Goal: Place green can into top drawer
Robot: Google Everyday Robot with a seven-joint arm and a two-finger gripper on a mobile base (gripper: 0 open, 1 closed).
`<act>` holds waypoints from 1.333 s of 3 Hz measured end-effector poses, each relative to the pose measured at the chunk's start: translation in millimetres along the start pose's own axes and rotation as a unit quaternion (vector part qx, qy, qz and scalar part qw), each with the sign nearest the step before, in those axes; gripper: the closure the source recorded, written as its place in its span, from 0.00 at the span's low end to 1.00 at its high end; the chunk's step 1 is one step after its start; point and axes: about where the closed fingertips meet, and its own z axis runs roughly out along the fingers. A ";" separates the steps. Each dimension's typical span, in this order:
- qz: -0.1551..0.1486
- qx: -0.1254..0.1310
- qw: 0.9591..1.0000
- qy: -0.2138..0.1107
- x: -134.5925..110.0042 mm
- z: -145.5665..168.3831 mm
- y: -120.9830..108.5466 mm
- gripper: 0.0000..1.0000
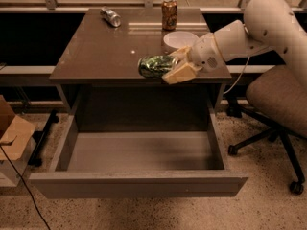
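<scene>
The green can [153,65] has a mottled green body and lies on its side in my gripper [176,66]. The gripper is shut on it and holds it just above the front edge of the brown tabletop [96,51], right of centre. My white arm reaches in from the upper right. The top drawer [139,150] is pulled fully open below, with a smooth grey interior and nothing in it. The can is above and slightly behind the drawer's opening.
A brown-orange can [169,14] stands at the table's back. A silver-grey can [111,17] lies at the back left. A white bowl [180,39] sits behind my gripper. An office chair [278,99] stands to the right, a cardboard box [12,133] to the left.
</scene>
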 end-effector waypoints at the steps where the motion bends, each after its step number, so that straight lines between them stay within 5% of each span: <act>1: 0.033 -0.004 0.999 0.016 34.9 -23.4 25.4 1.00; 3: 0.091 -0.026 0.995 0.024 99.3 -30.8 53.7 1.00; 4: 0.091 -0.028 0.995 0.025 99.7 -27.0 53.1 1.00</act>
